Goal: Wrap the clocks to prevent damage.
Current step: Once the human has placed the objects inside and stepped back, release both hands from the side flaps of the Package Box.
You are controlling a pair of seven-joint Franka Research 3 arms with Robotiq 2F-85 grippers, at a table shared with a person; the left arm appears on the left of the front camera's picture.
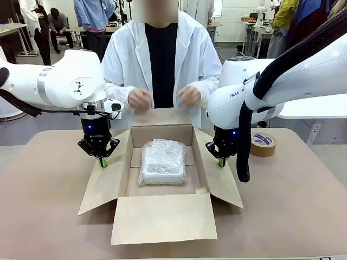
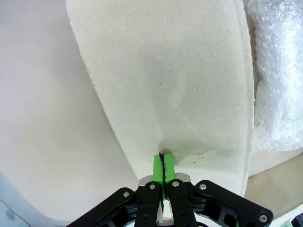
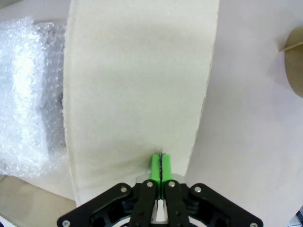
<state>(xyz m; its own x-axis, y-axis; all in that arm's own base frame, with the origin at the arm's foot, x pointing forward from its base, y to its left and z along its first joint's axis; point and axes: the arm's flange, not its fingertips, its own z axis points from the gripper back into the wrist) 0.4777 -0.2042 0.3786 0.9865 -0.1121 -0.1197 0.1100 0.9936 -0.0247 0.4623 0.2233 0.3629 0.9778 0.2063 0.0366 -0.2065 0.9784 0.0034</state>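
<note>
The clocks (image 1: 162,161) lie as one bubble-wrapped, whitish bundle on the floor of the open brown carton (image 1: 162,219). The bundle's edge shows at the right of the left wrist view (image 2: 277,71) and at the left of the right wrist view (image 3: 26,94). My left gripper (image 1: 102,162) is shut, its green tips (image 2: 164,161) touching the carton's left flap (image 2: 175,71). My right gripper (image 1: 222,162) is shut too, tips (image 3: 161,161) resting on the right flap (image 3: 137,71). Neither holds anything.
A person in a white coat stands at the far side, both hands (image 1: 140,99) raised in loose fists above the carton's back flap. A brown tape roll (image 1: 263,144) lies on the table right of my right arm and shows at the edge of the right wrist view (image 3: 296,61).
</note>
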